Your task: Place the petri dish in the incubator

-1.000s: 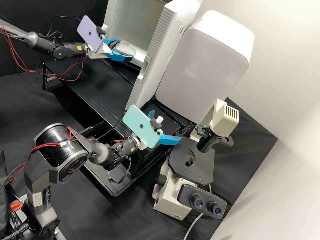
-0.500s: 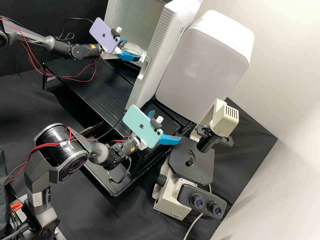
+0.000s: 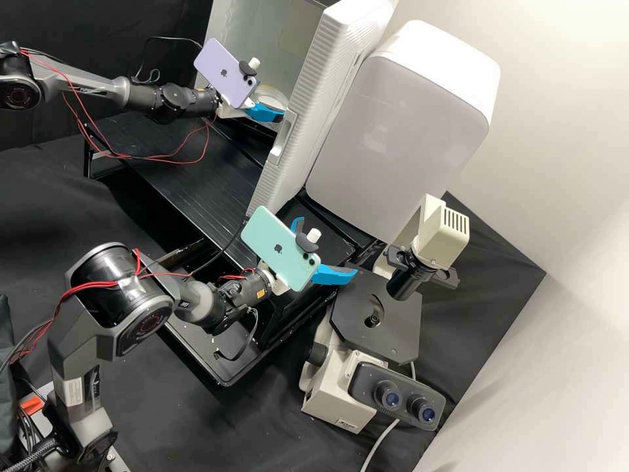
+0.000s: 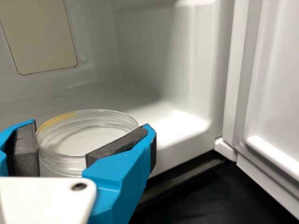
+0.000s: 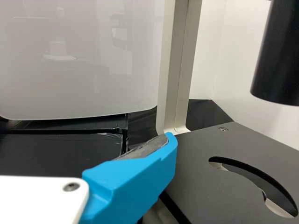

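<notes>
Nearest me, the right gripper had its jaws apart with nothing between them, and a black microscope stage lay just past their tips. Farther back, the left gripper had its jaws clamped on the clear petri dish, level between them, at the mouth of the white incubator, whose chamber opened straight ahead.

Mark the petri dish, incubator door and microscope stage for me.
petri dish [image 4: 81,140], left wrist view, on its clear floor.
incubator door [image 3: 321,92], high view, on its ribbed white face.
microscope stage [image 3: 396,324], high view, on the bare black plate beside the hole.
</notes>
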Controlling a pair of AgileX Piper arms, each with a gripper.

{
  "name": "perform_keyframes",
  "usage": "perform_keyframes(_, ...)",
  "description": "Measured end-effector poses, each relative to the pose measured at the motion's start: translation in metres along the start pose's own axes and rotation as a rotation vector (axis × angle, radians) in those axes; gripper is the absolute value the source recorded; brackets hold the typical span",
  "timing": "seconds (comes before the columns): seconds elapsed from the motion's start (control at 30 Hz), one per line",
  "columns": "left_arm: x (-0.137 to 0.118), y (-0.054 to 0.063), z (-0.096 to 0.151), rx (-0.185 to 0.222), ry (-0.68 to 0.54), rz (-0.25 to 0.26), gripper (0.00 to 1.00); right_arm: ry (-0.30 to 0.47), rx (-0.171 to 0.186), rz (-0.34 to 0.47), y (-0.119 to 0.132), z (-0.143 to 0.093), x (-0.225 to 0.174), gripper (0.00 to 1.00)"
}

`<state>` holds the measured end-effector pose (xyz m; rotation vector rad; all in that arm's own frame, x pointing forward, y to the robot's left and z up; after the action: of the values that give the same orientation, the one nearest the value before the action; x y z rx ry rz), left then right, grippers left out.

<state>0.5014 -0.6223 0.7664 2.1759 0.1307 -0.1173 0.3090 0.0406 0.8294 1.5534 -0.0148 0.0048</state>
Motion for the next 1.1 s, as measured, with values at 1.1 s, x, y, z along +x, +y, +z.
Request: perform_keyframes(1.1, 0.035, -0.005, 0.004, -0.096, 0.017, -0.010, 0.00, 0.000, 0.000, 0.000, 0.000, 0.000, 0.000, 1.00)
